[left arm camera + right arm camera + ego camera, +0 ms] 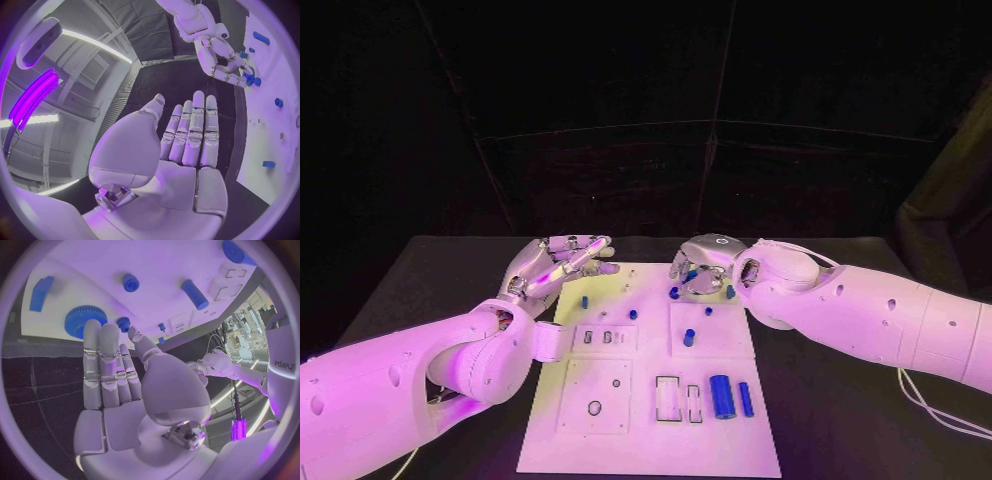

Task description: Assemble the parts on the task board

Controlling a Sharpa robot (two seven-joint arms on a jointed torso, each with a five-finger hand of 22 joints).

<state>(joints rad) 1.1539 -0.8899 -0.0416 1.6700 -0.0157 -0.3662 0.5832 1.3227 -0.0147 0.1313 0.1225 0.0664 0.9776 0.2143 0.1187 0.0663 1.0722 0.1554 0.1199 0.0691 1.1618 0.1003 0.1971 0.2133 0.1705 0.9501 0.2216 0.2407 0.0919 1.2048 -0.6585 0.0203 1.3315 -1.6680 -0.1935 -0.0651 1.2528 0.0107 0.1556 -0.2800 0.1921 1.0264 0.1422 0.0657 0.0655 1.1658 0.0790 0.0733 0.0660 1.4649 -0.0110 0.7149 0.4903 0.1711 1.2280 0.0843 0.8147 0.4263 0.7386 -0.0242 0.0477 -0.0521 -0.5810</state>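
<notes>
The white flat task board (pixel 651 420) lies in the middle of the black desk (pixel 430 270). Small blue parts (pixel 721 397) sit on it. Both hands hold nothing, fingers apart: the left hand (pixel 560 262) waits by the board's far left corner, the right hand (pixel 700 268) hangs over a blue toothed wheel (pixel 81 320) at the far edge, likely to grab it.

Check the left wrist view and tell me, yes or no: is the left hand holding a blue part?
No. The left hand lies with its palm bare and its fingers straight side by side, beside the task board, with nothing in it.
</notes>
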